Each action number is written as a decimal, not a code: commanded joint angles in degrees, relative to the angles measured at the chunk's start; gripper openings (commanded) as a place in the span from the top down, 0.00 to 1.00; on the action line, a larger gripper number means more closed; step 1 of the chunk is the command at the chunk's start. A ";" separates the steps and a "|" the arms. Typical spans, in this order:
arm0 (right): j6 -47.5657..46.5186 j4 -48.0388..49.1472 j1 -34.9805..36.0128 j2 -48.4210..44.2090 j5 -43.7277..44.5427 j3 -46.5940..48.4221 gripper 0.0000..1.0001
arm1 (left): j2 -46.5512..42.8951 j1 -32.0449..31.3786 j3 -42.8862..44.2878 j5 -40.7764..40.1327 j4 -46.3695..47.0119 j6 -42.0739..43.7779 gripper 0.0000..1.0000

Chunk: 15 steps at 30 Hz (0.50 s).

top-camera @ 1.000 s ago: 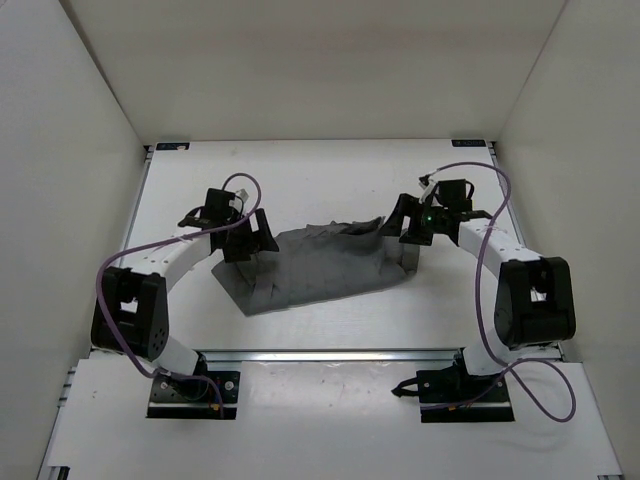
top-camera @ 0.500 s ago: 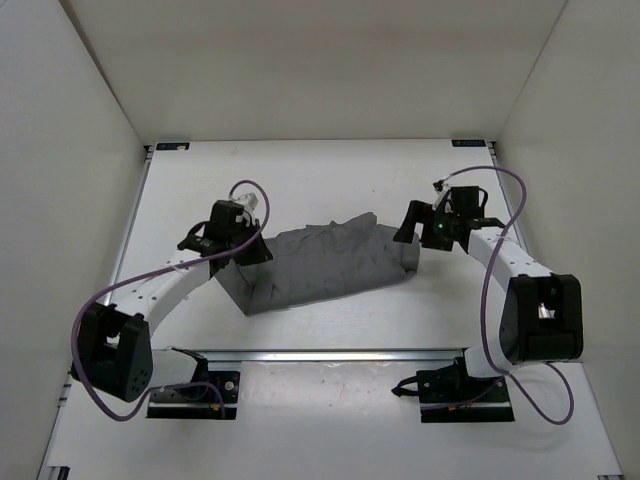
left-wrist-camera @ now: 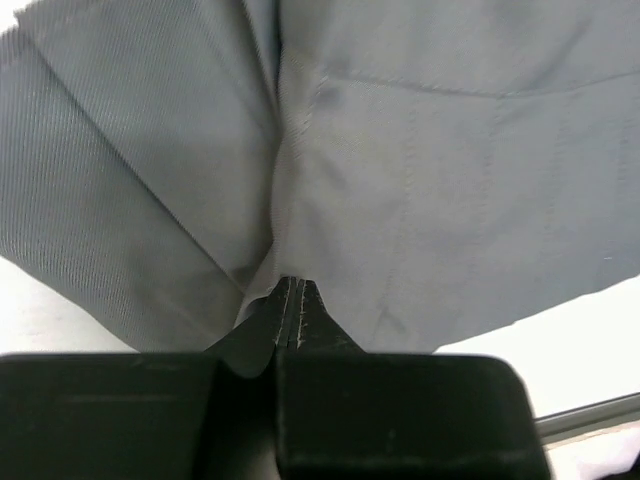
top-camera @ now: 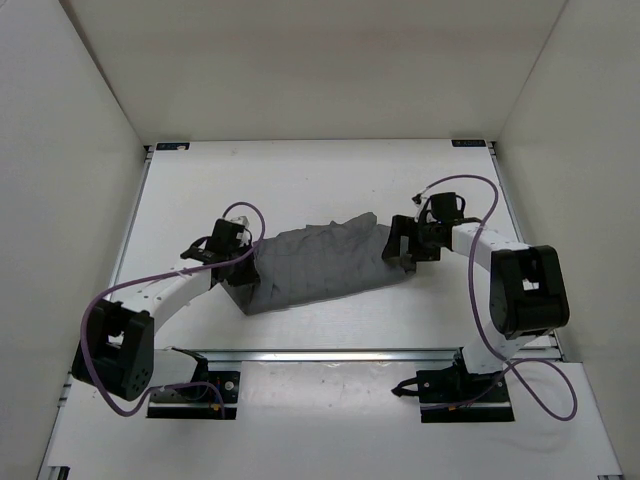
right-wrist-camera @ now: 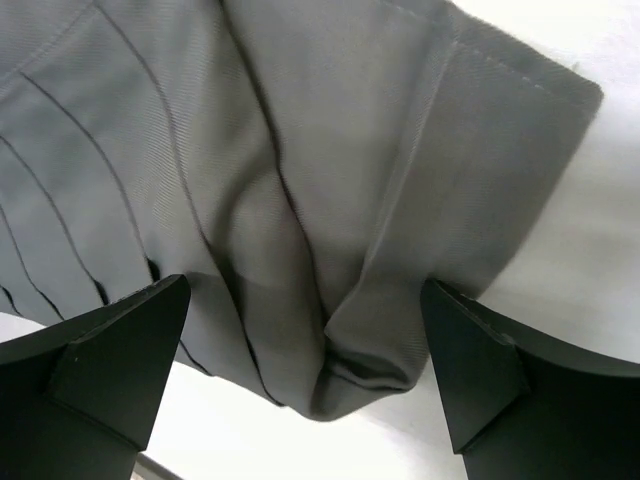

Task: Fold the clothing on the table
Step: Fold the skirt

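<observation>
- Lies wrinkled on the white table [top-camera: 300,180]: grey pleated clothing [top-camera: 320,262], spanning the gap between the two pincers, one edge at the left gripper [left-wrist-camera: 290,300], the opposite corner under the right gripper [right-wrist-camera: 310,370].
- Left gripper: pressed together, pinching a raised ridge of cloth right at its tips, with fabric fanning away ahead to both sides.
- Right gripper: spread wide, pinching nothing. Has a bunched, folded corner of cloth between and just below its fingers [right-wrist-camera: 120,370], apparently touching neither.
- Risk on the left: only a thin ridge caught, perhaps a single layer. Could slip free on lifting, or drag the top layer alone and leave the fold lopsided.
- Risk on the right: no hold yet on that side. Pulling from the left alone would probably skew or bunch the whole piece. Closing on the thick corner may catch uneven layers.
- Top view alone: gives the whole outline and both pincers at opposite ends, but hides how the jaws stand.
- Left wrist view alone: shows the pinch itself and a seam [left-wrist-camera: 450,88] ahead of the tips.
- Right wrist view alone: shows pleat lines [right-wrist-camera: 60,150] left of the open fingers and a stitched hem [right-wrist-camera: 520,75] at the far right.
</observation>
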 commanded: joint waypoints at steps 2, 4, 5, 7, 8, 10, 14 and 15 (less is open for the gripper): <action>-4.53 1.16 3.27 3.35 2.86 4.07 0.01 | -0.78 0.21 -1.47 -0.23 1.24 -0.74 1.00; -4.98 -0.78 4.59 5.20 4.71 5.75 0.02 | -0.17 0.30 -1.47 -0.58 0.89 -0.39 1.00; -5.42 -1.13 4.77 6.25 4.46 6.28 0.04 | 0.18 0.30 -1.90 -0.50 0.54 0.05 1.00; -5.16 -1.40 5.29 7.92 3.59 7.25 0.11 | 0.53 0.56 -1.30 -1.37 0.10 -0.21 1.00; -4.98 -1.49 4.95 9.06 3.06 7.34 0.20 | 0.45 0.56 -1.47 -1.72 0.01 -0.12 1.00; -4.63 -1.41 6.08 9.77 3.40 7.51 0.40 | 0.36 1.17 -0.94 -2.87 -0.60 -0.12 1.00; -4.45 -2.01 6.70 12.05 3.40 9.08 0.74 | 0.89 0.92 -0.85 -3.75 -1.04 -0.30 1.00; -4.28 -2.36 6.79 12.93 3.93 10.05 0.82 | 1.93 1.35 -0.77 -3.75 -0.96 -0.21 1.00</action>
